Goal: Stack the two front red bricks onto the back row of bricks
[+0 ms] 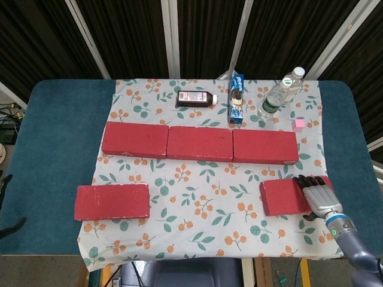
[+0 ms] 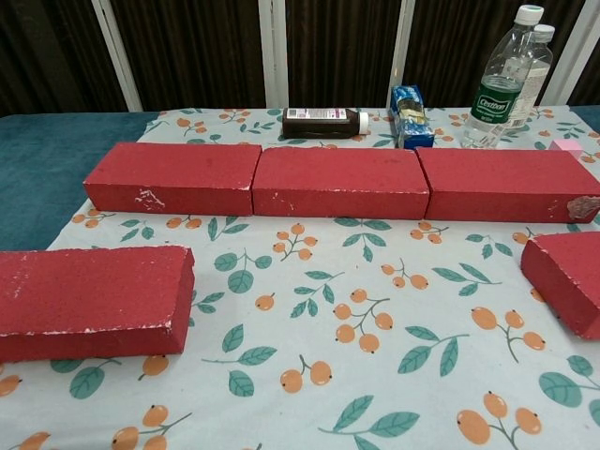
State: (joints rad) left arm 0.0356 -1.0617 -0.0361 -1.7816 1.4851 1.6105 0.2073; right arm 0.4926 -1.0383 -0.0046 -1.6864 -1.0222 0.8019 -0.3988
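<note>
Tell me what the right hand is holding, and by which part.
The right hand lies over the right end of the front right brick. Whether it truly grips it cannot be told.

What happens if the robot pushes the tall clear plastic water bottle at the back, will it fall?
Probably yes: the tall clear plastic water bottle stands upright, tall and narrow, so it looks tippy. Once down, its round body would likely roll. It looks nearly empty, so probably light.

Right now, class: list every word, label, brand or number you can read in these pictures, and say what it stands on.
Water bottle: green label, brand too blurred to read.
Brown bottle: white label, print too small.
Blue carton: print illegible.
Bricks, pink cube, cloth: no text.
</note>
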